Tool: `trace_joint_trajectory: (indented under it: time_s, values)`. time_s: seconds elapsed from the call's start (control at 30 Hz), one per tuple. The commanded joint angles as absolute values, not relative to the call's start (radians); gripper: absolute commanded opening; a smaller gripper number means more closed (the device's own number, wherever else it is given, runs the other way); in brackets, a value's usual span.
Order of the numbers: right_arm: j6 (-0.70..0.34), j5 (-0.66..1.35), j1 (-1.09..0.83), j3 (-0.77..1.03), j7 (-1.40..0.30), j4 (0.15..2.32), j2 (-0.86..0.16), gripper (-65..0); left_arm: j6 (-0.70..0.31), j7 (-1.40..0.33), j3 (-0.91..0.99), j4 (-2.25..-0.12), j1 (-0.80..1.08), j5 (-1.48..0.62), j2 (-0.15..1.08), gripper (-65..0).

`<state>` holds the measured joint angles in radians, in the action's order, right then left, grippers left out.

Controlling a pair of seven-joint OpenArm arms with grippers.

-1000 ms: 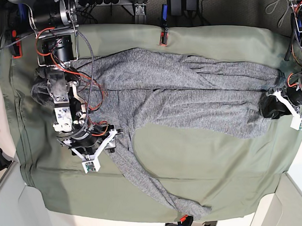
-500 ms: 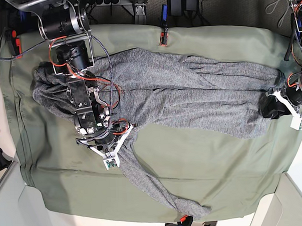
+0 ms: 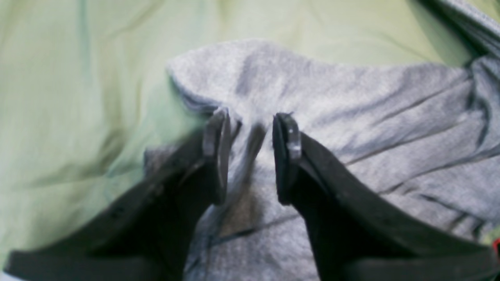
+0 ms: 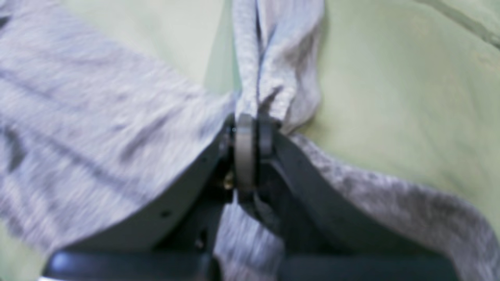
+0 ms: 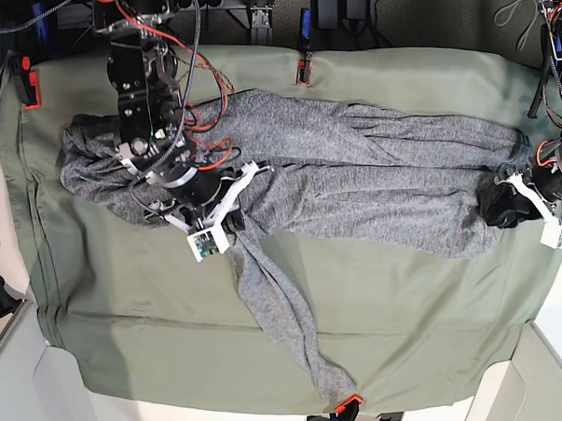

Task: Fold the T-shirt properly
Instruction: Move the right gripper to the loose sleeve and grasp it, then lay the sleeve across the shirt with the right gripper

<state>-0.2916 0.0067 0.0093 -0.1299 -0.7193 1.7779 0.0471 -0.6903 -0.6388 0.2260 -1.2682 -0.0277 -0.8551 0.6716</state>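
I see my right gripper [image 4: 250, 128] pinching a bunched fold of the T-shirt [image 5: 372, 169]; my left gripper [image 3: 248, 128] is spread over its edge on the green cloth [image 5: 406, 298].

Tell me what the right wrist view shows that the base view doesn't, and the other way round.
Only the right wrist view shows the right gripper closed on a bunched fold of the T-shirt, cloth pinched between its tips.

Only the base view shows the whole layout: the T-shirt stretched across the green table cloth, a strip trailing toward the near edge, the left gripper at the shirt's far end, and an orange clamp on the cloth edge.

Both show heather-grey fabric on green cloth and the right gripper at the shirt.
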Motion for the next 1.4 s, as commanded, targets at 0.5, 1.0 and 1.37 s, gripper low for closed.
trace_joint_trajectory:
  time_s: [0.5,1.0,1.37]
  values:
    - [-0.202,0.005,0.159,-0.128,-0.503,1.644,0.080,-22.6,-0.698,-0.790,0.235,-1.382,-0.044,-1.013,0.699,-43.2]
    - [-0.056,-0.113,0.492,-0.138,-0.461,0.957,0.152,-35.3,-0.698,-0.812,0.235,-1.382,-0.044,-1.035,0.698,-43.2]
    - [-0.204,-0.039,0.419,-0.150,-0.585,1.127,0.152,-65.0,-0.698,-0.804,0.235,-1.382,-0.044,-1.038,0.698,-43.2]
